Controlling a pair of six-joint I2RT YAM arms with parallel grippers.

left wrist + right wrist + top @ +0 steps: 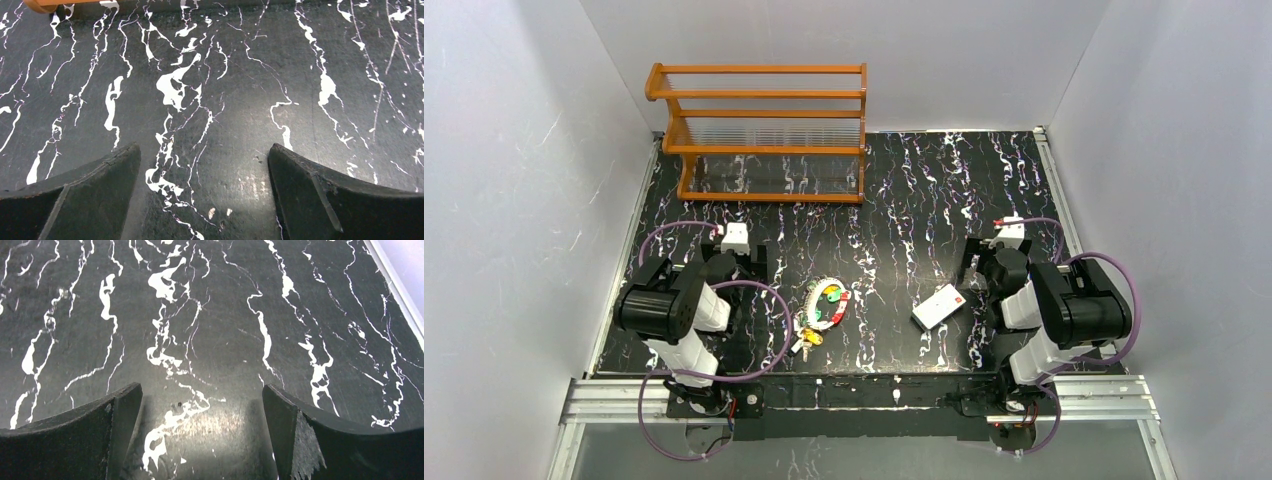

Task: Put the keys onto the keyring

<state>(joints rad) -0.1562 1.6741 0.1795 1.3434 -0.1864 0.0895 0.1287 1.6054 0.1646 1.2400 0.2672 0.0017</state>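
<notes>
Currently keyring (822, 304) long axis near-far, keys (808, 339) at near end; left pincer (204, 159), right pincer (202, 396) released.

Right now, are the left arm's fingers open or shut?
Open. In the left wrist view the two dark fingers stand far apart, with only the marbled table showing between them.

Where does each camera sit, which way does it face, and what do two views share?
Top external: above, behind the bases, looking down on the marbled table, wooden rack, keyring, white card; left arm and right arm show.
Left wrist: on that arm, facing tabletop toward the rack; open left pincer shows.
Right wrist: on its arm, facing tabletop by the right edge; open right pincer shows.
Shared: top and left wrist both catch the rack.
</notes>
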